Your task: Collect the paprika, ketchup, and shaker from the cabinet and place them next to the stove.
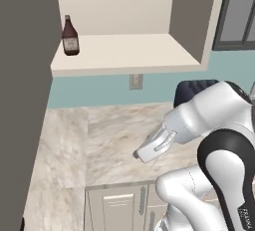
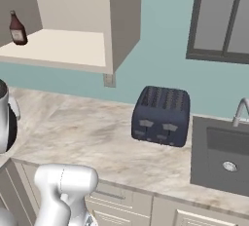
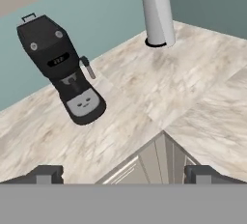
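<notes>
— On the cabinet (image 1: 189,60) shelf, how many things stand?
— One only: the ketchup (image 1: 70,36), a small dark red-brown bottle with a narrow neck, a dark cap and a pale label. It stands upright near the left end of the shelf, a little back from the front edge. From the right base view the same bottle (image 2: 17,28) shows at the far left of the shelf, and the rest of the shelf board is bare.

— And on the counter (image 2: 87,132)?
— One dark toaster (image 2: 161,115) with four slots, close to the back wall, just beside the left edge of one grey sink (image 2: 221,159). One faucet (image 2: 240,110) rises at the sink's back edge. One wall outlet (image 1: 136,81) sits under the cabinet.

— What does the hand camera see?
— Another stretch of marble counter, with one black coffee machine (image 3: 62,68) near the back wall and one white paper towel roll (image 3: 158,16) on its holder, toward the corner. The two are well apart. Below the front edge of the counter a beige cabinet front shows.

— The gripper (image 3: 123,174)?
— Its two dark tips stand wide apart at the bottom of the hand view — nothing is between them, it holds nothing.
</notes>
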Tool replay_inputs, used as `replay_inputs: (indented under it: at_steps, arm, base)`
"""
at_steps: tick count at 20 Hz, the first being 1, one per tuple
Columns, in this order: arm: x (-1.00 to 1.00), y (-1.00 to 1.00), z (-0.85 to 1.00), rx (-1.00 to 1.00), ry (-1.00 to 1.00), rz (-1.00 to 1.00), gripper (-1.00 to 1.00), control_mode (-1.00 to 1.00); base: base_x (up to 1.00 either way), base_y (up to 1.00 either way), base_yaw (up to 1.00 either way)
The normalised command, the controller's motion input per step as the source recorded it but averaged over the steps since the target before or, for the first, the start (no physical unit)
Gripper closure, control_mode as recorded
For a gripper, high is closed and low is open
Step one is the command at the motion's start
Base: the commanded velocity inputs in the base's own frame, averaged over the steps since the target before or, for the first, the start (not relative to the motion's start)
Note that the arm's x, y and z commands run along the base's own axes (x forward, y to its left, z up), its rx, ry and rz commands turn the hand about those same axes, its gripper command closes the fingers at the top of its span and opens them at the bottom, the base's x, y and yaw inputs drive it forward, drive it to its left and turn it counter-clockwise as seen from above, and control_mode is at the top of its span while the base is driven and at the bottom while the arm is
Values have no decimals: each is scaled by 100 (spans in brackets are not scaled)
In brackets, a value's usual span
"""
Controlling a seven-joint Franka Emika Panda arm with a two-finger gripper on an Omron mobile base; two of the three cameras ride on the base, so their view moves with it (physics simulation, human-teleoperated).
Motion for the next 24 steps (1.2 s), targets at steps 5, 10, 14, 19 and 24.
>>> replay_inputs:
  at_steps: [5,10,14,19,24]
  arm:
    - [0,0,0,0,0,0,-100,100]
    - [6,2,-3,0,-6,0,-100,-100]
    - [20,0,31,0,-14,-3,-100,-100]
    - [24,7,58,0,-20,-10,-100,-100]
    - [24,4,55,0,-22,-7,-100,-100]
  base:
    - [61,25,7]
    - [5,0,1]
    - [0,0,0]
    - [0,0,0]
    - [0,0,0]
